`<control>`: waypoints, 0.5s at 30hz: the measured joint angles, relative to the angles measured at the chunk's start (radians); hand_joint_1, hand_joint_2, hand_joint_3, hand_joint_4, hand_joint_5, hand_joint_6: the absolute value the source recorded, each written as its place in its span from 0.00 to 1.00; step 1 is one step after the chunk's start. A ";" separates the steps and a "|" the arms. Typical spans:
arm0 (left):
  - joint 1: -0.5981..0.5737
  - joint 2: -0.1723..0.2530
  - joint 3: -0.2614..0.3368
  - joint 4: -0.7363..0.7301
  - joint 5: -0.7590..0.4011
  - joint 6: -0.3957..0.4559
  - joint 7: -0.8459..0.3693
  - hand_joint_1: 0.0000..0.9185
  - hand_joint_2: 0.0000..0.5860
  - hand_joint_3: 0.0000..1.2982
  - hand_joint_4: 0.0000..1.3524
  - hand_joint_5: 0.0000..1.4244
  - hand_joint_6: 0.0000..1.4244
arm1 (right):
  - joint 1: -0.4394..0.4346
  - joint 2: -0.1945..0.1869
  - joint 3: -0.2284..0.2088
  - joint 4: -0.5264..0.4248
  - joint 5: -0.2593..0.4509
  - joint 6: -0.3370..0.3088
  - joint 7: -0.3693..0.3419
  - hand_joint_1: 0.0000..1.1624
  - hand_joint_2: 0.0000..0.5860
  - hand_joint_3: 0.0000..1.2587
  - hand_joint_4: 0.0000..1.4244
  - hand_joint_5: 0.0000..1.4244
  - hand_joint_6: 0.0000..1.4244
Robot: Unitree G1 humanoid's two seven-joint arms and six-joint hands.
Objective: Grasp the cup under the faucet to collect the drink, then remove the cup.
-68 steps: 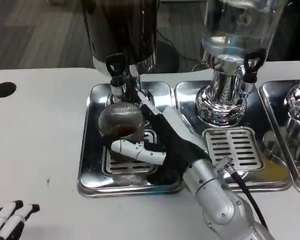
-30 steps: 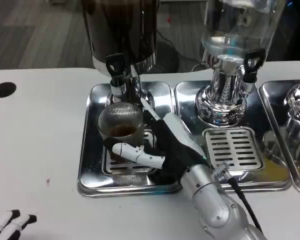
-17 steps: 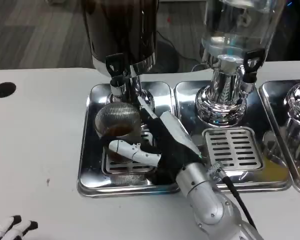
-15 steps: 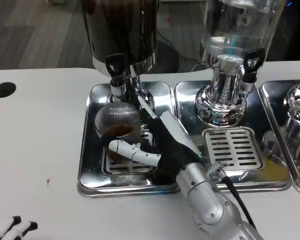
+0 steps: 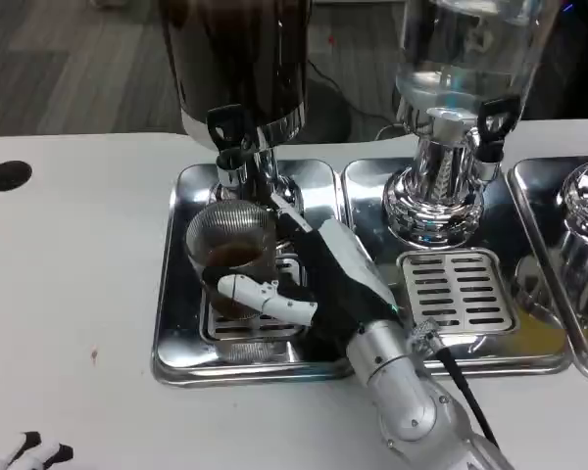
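Cup (image 5: pixel 231 245): centre-left of the frame, on the left tray (image 5: pixel 176 323), just below the faucet (image 5: pixel 227 147); brown drink inside.
Right robot hand (image 5: pixel 314 284): wrapped around the cup.
Left robot hand (image 5: pixel 24 454): lower left corner, fingertips above the counter (image 5: pixel 69 274); state cannot be told.
Nearby: dark dispenser (image 5: pixel 237 59) above; clear dispenser (image 5: pixel 461 88) upper right; black hole (image 5: pixel 8 175) at left.
Writing: none readable.

My right hand (image 5: pixel 318 279) is white and black on a silver forearm. The cup (image 5: pixel 232 253) beside it is clear and ribbed, brown drink inside. The tray (image 5: pixel 176 294) under it is shiny chrome with a slotted grate; the table (image 5: pixel 69 284) is white.
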 measured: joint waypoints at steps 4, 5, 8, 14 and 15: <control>0.000 0.000 0.005 0.000 -0.003 0.000 -0.007 0.00 0.18 0.18 0.08 0.08 0.25 | 0.000 0.000 0.002 0.009 -0.001 0.000 0.000 0.34 0.21 0.09 0.10 0.10 0.03; 0.000 0.000 0.006 0.000 -0.003 0.000 -0.008 0.00 0.18 0.18 0.08 0.08 0.25 | 0.000 0.000 0.004 0.010 -0.002 0.000 0.000 0.35 0.21 0.09 0.10 0.10 0.02; 0.000 0.000 0.007 0.000 -0.004 0.000 -0.013 0.00 0.19 0.18 0.09 0.09 0.25 | 0.000 0.000 0.007 0.013 -0.003 0.000 0.000 0.36 0.21 0.11 0.12 0.12 0.03; 0.000 0.000 0.010 0.000 -0.005 0.001 -0.021 0.00 0.21 0.19 0.09 0.09 0.25 | 0.000 0.000 0.012 0.021 -0.007 0.000 -0.017 0.36 0.21 0.13 0.16 0.16 0.07; 0.000 0.000 0.010 0.000 -0.006 0.001 -0.021 0.00 0.21 0.19 0.09 0.09 0.25 | 0.000 0.000 0.013 0.023 -0.008 0.000 -0.018 0.37 0.20 0.14 0.16 0.17 0.09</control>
